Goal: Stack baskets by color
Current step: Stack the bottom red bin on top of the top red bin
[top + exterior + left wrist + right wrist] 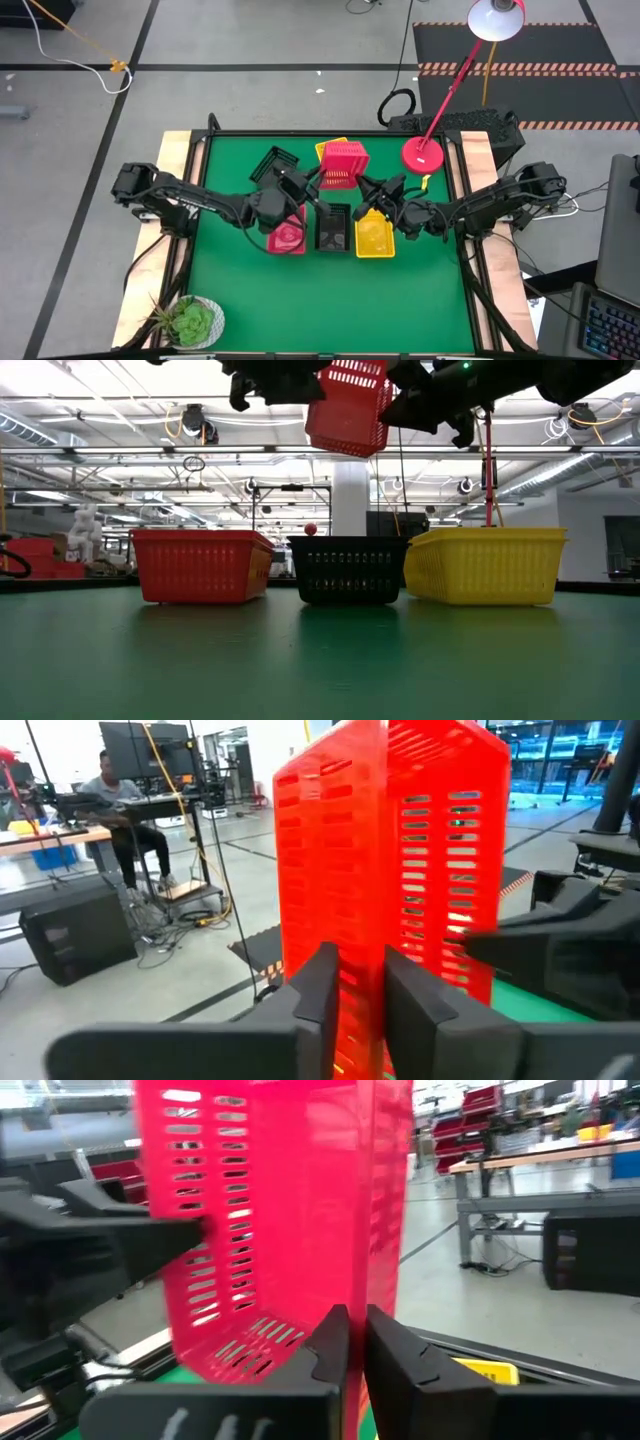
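Observation:
A red basket (343, 165) hangs tilted in the air over the table's middle, high above the table in the low view (348, 405). My left gripper (306, 183) is shut on its left side and my right gripper (372, 188) on its right side. Below, a red basket (200, 565), a black basket (348, 568) and a yellow basket (487, 565) stand in a row on their bottoms. Another black basket (275, 163) and a yellow one (330, 150) lie farther back. My left gripper pinches a latticed wall (362, 955) of the held red basket between its two fingers (318, 995), coming level from the table's left. The basket stands lifted clear and tilted. My right gripper pinches the opposite wall (385, 1280), seen edge-on, one finger inside the basket and one outside. It comes level from the table's right.
A round red lamp base (423, 155) with its slanting stem stands at the far right of the table. A potted plant (190, 322) sits at the near left corner. The near half of the green mat (330, 310) is bare. A person (115, 795) sits at a desk beyond the table.

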### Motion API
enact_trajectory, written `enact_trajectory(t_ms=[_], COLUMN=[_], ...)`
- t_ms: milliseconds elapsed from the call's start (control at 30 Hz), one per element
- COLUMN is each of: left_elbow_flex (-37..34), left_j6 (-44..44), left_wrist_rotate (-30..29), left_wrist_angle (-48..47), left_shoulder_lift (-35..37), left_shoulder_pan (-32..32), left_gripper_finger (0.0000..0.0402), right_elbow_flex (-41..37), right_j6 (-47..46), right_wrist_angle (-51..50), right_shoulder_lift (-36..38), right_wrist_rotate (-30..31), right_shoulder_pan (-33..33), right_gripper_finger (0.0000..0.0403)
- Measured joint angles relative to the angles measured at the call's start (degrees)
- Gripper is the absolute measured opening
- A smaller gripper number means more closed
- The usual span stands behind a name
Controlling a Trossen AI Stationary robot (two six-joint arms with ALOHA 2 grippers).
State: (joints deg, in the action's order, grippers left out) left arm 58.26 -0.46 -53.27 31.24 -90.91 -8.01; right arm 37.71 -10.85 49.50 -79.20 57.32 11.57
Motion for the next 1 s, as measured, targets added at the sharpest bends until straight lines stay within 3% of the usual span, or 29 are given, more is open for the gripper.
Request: enact_trajectory(t_ms=[233, 700, 1000], left_elbow_flex=[0.0, 0.0, 0.0], left_j6=[1.6, 1.9, -0.3], left_wrist_rotate=[-0.1, 1.6, 4.9], left_wrist_angle=[0.1, -0.6, -13.0], left_shoulder_lift=[0.2, 0.2, 6.5], left_shoulder_pan=[-0.1, -0.5, -1.6], left_gripper_finger=[0.0009, 0.0015, 0.0013], right_elbow_flex=[0.0, 0.0, 0.1], right_j6=[0.3, 6.6, 8.9], right_wrist_angle=[1.7, 2.9, 0.0], right_shoulder_lift=[0.0, 0.0, 0.9], right_wrist_rotate=[-3.3, -4.9, -6.3], right_shoulder_pan=[0.0, 1.0, 5.2], right_gripper_finger=[0.0039, 0.0192, 0.0251])
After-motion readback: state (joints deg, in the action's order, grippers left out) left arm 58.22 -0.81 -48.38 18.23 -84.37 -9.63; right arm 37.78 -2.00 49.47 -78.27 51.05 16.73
